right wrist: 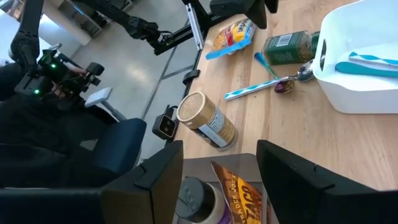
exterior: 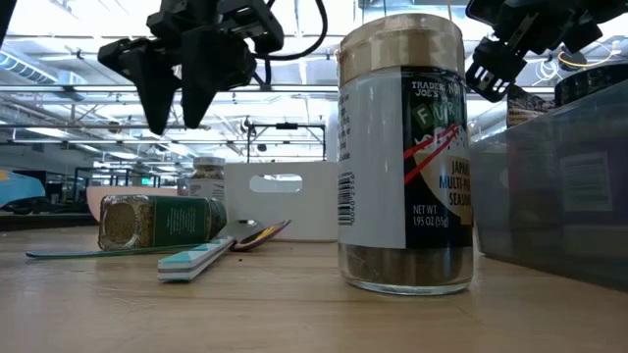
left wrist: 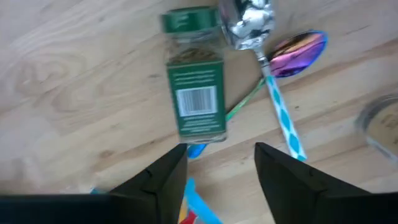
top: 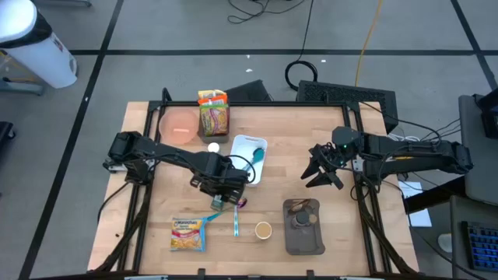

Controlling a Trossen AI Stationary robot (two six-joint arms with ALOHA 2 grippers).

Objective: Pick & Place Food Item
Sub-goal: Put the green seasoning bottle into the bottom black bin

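A spice jar with a green lid (left wrist: 195,87) lies on its side on the wooden table (top: 156,210); it also shows in the low view (exterior: 162,222). My left gripper (left wrist: 221,149) hangs open just above the jar's bottom end, touching nothing; it also shows in the high view (top: 224,190). My right gripper (top: 320,177) is open and empty above the table, near the grey bin's (top: 305,243) far end. In the right wrist view (right wrist: 221,149) it looks across the table over the bin's contents.
Beside the lying jar are two spoons (left wrist: 298,46), one with a blue-and-white handle (top: 236,223). An upright tan-lidded jar (top: 263,230) stands left of the bin. A noodle packet (top: 187,233), a white tray (top: 249,145), a pink bowl (top: 180,124) and a snack bag (top: 212,113) are around.
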